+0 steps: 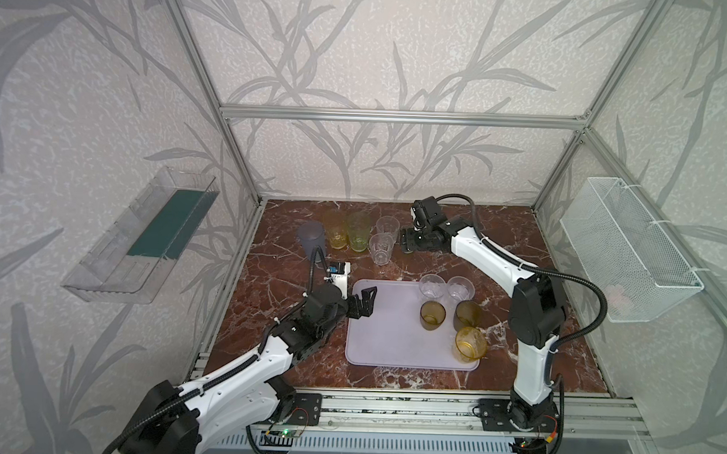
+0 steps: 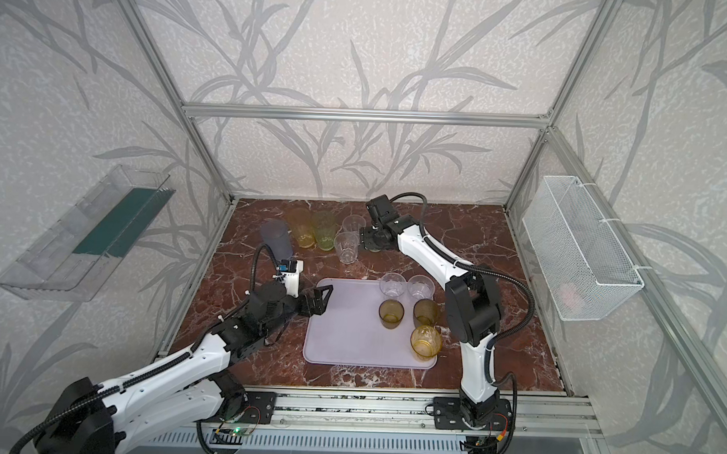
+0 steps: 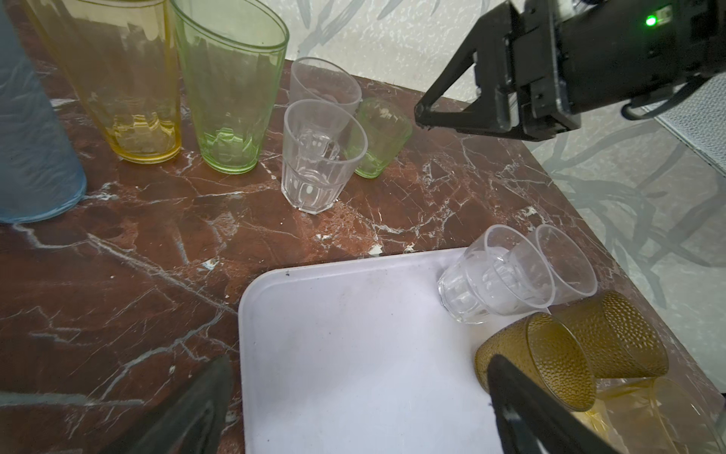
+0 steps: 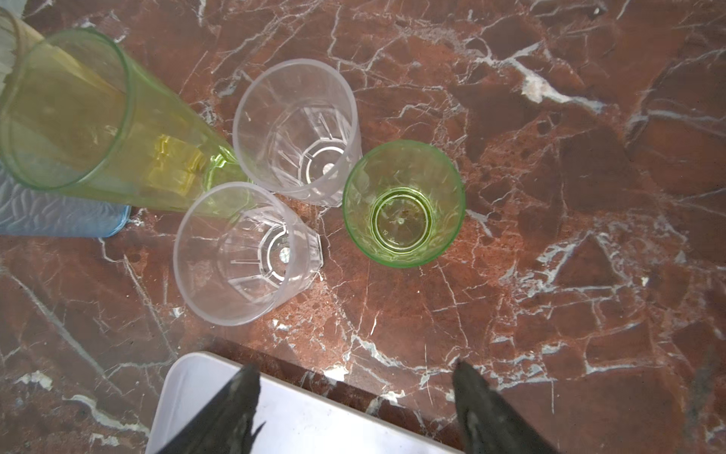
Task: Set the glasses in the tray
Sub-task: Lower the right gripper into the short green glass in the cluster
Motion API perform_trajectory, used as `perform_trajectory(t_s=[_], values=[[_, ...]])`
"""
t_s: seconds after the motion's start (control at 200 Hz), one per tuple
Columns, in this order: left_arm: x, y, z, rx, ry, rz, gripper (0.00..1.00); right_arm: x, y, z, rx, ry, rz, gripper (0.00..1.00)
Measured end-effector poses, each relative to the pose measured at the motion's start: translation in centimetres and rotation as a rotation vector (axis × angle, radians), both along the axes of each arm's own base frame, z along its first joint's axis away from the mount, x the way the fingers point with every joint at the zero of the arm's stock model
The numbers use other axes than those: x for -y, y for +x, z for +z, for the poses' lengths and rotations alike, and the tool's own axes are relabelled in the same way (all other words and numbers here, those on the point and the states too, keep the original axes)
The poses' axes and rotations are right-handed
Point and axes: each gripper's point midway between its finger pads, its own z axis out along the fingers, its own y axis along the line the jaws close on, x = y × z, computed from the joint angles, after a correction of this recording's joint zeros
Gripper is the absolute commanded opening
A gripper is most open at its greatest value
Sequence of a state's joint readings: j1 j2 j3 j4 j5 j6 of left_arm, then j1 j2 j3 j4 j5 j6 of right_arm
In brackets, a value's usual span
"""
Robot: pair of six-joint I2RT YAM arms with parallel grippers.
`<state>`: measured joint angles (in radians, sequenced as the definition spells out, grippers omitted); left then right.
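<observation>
— Nearest the lens in both top views we had the left arm (image 1: 232, 377), and past it the left gripper (image 1: 365, 304) hung over the left rim of the tray (image 1: 374, 345), jaws spread wide, holding nothing.
— What stood in that tray?
— Five, along its right side: two clear tumblers (image 1: 430, 285), two olive-brown tumblers (image 1: 432, 315), one amber tumbler (image 1: 470, 344) at the near corner. Whether the outermost sat fully inside the rim we could not tell.
— And off it?
— At the back of the marble table (image 1: 519, 233) we saw a frosted blue-grey glass (image 1: 310, 234), a tall yellow glass (image 1: 334, 229), a tall green glass (image 1: 357, 232) and a faceted clear pair (image 1: 381, 247).
— The right gripper (image 4: 355, 367)?
— From above, its own wrist hid the jaws. Only the wrist views gave us a small green tumbler (image 4: 404, 204), upright just beside the faceted clear pair. We found the fingers (image 4: 231, 412) parted with bare marble between them, short of that tumbler and gripping nothing. The left wrist view showed the same gripper (image 3: 426, 114) from the side, above the table, near the tumbler (image 3: 383, 137) but apart from it.
</observation>
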<state>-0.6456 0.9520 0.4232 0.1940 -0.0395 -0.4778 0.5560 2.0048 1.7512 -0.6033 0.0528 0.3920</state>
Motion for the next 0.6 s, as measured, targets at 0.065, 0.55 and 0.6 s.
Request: perform_trajectory(t_s=[0.065, 0.55, 0.6], values=[[0.5, -0.1, 0.2, 0.007, -0.01, -0.024, 0.99, 0.0, 0.4, 0.0, -0.003, -0.007, -0.004, 0.61], [2.1, -0.6, 1.4, 0.036, -0.062, -0.114, 0.99, 1.7, 5.6, -1.4, -0.055, -0.043, -0.076, 0.45], [2.1, -0.6, 1.4, 0.035, -0.063, -0.114, 0.99, 1.8, 6.0, -1.8, -0.065, -0.055, -0.081, 0.45]])
